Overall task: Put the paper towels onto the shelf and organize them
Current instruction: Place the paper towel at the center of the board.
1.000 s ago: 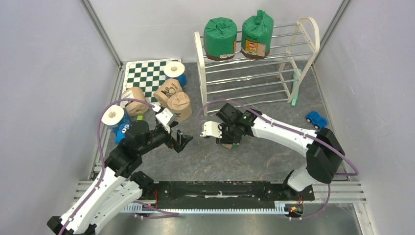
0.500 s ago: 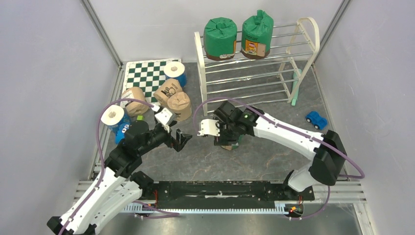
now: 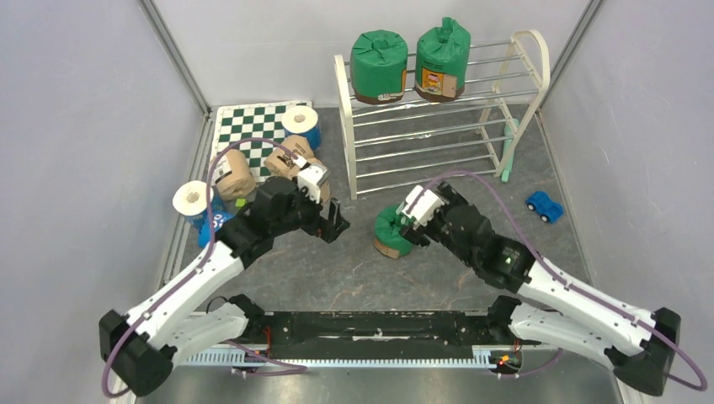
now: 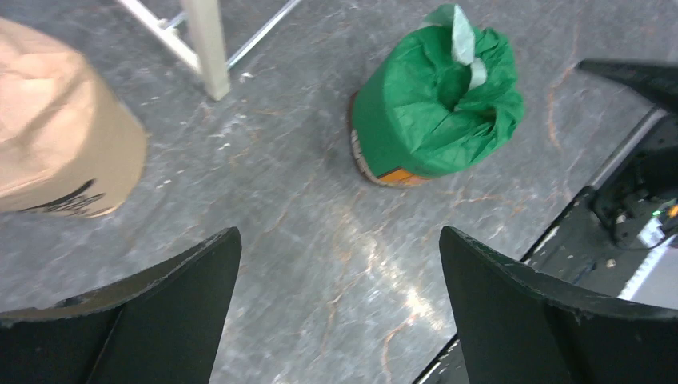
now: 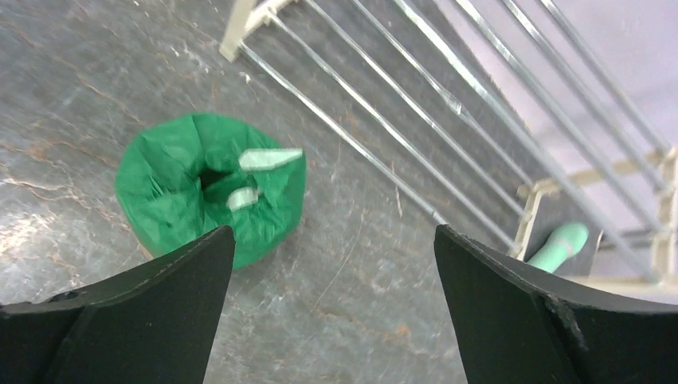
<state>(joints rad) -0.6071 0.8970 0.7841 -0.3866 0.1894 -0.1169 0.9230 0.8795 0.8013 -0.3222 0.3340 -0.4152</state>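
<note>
Evidently a green roll (image 3: 392, 233) stands at the shelf's (image 3: 345, 126) seven o'clock; left hand (image 4: 340, 236) and right hand (image 5: 328, 240) gape apart, empty, perhaps readying a grasp.

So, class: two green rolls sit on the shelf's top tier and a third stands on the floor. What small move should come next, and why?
Probably move the left hand to the floor roll and close on it. That hand is open, empty and nearing it, and the top tier has room beside the other two greens.
</note>
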